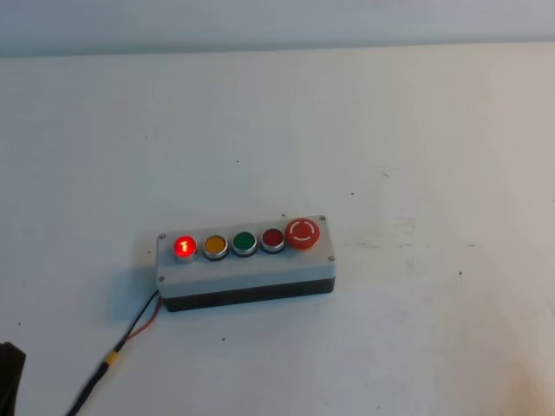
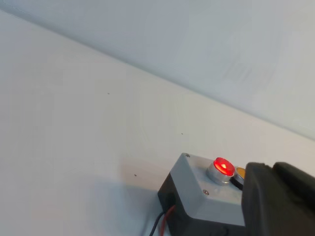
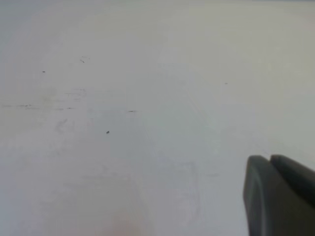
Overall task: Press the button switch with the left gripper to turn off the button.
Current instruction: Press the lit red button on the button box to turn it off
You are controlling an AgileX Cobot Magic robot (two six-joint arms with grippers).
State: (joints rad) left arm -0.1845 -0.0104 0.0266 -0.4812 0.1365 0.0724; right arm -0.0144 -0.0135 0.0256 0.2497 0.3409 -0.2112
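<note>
The button switch (image 1: pixel 184 246) is a small round silver-ringed button glowing bright red. It sits at the left end of a grey button box (image 1: pixel 247 270), next to the yellow button (image 1: pixel 215 245). In the left wrist view it glows (image 2: pixel 224 167) on the box top, just left of my left gripper (image 2: pixel 273 168). That gripper's dark fingers are pressed together and empty, near the button but apart from it. In the exterior view only a dark corner of the left arm (image 1: pixel 7 374) shows at the bottom left. My right gripper (image 3: pixel 269 158) is shut over bare table.
The box also carries a green button (image 1: pixel 244 243), a darker red small button (image 1: pixel 273 239) and a large red mushroom button (image 1: pixel 303 232). A black and red cable (image 1: pixel 121 347) runs from the box's left end toward the bottom left. The white table (image 1: pixel 416 130) meets a pale wall behind.
</note>
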